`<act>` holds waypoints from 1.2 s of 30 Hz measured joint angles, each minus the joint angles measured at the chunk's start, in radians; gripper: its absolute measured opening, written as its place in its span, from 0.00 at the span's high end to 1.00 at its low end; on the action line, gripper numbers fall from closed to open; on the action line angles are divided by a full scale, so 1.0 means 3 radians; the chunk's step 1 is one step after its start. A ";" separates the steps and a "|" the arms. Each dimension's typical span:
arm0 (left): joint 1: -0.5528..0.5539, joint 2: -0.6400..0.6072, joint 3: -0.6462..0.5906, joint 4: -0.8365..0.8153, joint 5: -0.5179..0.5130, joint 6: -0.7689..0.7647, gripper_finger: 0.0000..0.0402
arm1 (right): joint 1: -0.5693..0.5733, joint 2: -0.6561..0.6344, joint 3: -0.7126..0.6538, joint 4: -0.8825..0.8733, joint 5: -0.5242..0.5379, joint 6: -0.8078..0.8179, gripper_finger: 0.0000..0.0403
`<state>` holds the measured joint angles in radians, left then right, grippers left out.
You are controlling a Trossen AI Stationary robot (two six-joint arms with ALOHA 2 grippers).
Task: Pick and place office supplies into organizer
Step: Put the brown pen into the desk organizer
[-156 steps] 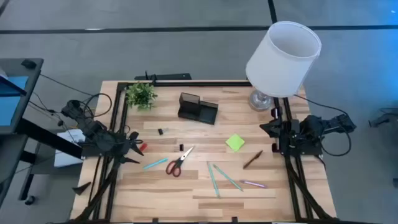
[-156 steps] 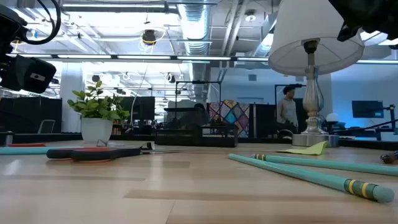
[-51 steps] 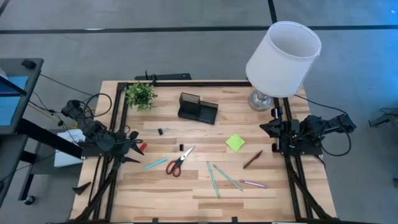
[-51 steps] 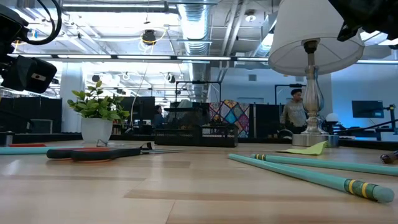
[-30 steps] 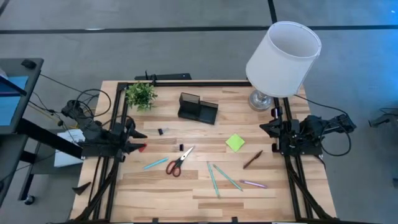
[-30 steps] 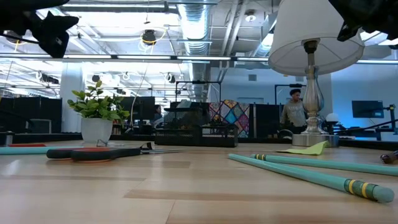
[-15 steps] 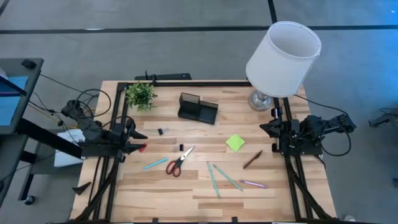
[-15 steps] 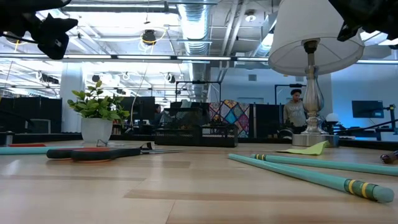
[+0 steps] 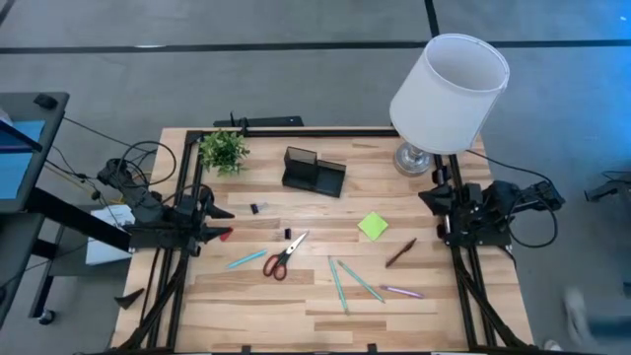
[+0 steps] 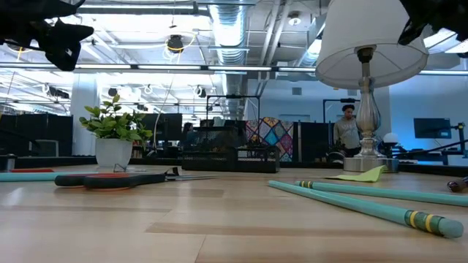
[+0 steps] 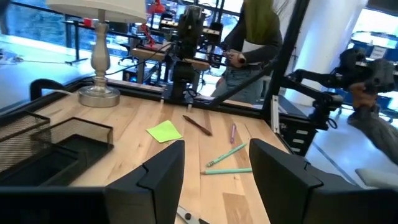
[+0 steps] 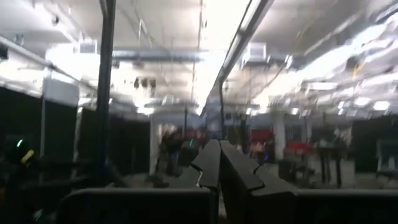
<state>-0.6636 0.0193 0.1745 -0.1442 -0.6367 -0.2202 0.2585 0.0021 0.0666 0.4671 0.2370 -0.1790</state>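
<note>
1. High view: the scissors (image 9: 283, 258) are seen mid-counter; the organizer (image 9: 314, 172) stands near the far edge.
2. Left wrist view: the left gripper (image 11: 214, 163) is held empty, jaws part open.
3. Right wrist view: the right gripper (image 12: 219, 163) is moving, jaws closed.
4. The scissors are judged light and stiff, best gripped at the handles.

Left gripper (image 9: 219, 224) lifted and shifted slightly toward the table's far edge since the first pictures, fingers spread, right arm (image 9: 471, 212) slightly shifted in the last half second, person (image 10: 345, 137) in background stepped right.
</note>
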 joint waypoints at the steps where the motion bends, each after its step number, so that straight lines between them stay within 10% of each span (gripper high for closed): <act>1: 0.0000 0.0000 0.0000 -0.0001 -0.0057 -0.0015 0.56 | -0.0007 0.0000 0.0000 0.0101 -0.0001 -0.0005 1.00; 18: 0.0000 0.0000 0.0000 -0.0005 -0.0582 0.0112 0.56 | -0.0017 0.0495 -0.0001 -0.0002 -0.0359 0.0122 0.98; 36: 0.0000 0.0000 -0.0001 -0.0152 -0.0584 0.0135 0.56 | 0.0383 0.2978 -0.0003 0.0054 -0.0379 0.1221 0.70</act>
<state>-0.6636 0.0194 0.1741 -0.1898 -0.8120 -0.1798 0.3734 0.8956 0.0658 0.4834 0.1233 0.1874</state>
